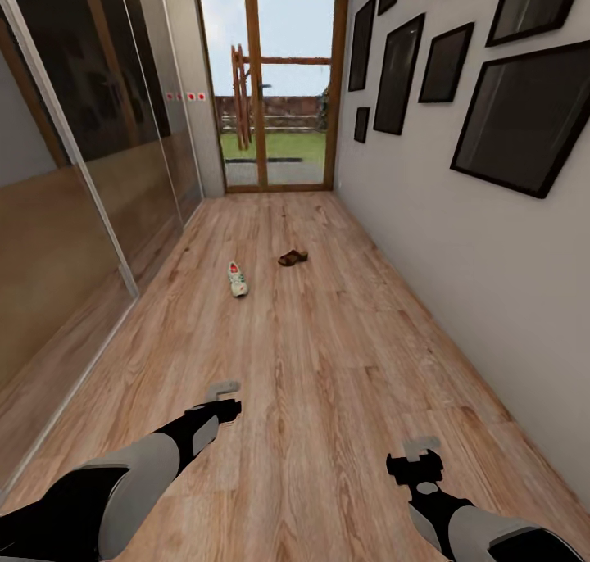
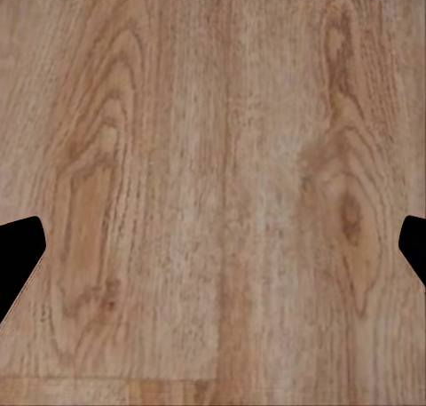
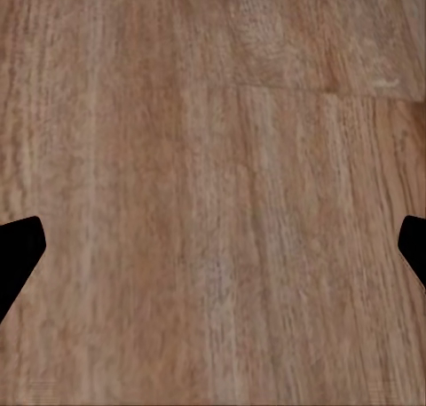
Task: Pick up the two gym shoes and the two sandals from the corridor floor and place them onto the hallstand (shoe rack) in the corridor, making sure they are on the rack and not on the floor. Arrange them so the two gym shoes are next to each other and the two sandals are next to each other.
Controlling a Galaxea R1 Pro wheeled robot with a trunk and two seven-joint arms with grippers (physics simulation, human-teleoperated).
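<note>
One white gym shoe [image 1: 238,279] with a red accent lies on the corridor floor [image 1: 328,357], well ahead of me. A brown sandal [image 1: 292,257] rests a little farther on, to its right. Both are several planks beyond my arms. My left gripper [image 1: 223,393] hovers low over bare planks, open; in the left wrist view its fingertips [image 2: 18,250] sit far apart over wood grain [image 2: 213,157]. My right gripper [image 1: 420,448] is open too, above bare floor [image 3: 213,202], nothing between its fingers [image 3: 18,250]. The hallstand is out of view.
Mirrored sliding panels [image 1: 74,218] line the left side of the corridor. A white wall with dark picture frames [image 1: 524,111] runs along the right. A glazed wooden door [image 1: 274,95] closes the far end, with a garden behind it.
</note>
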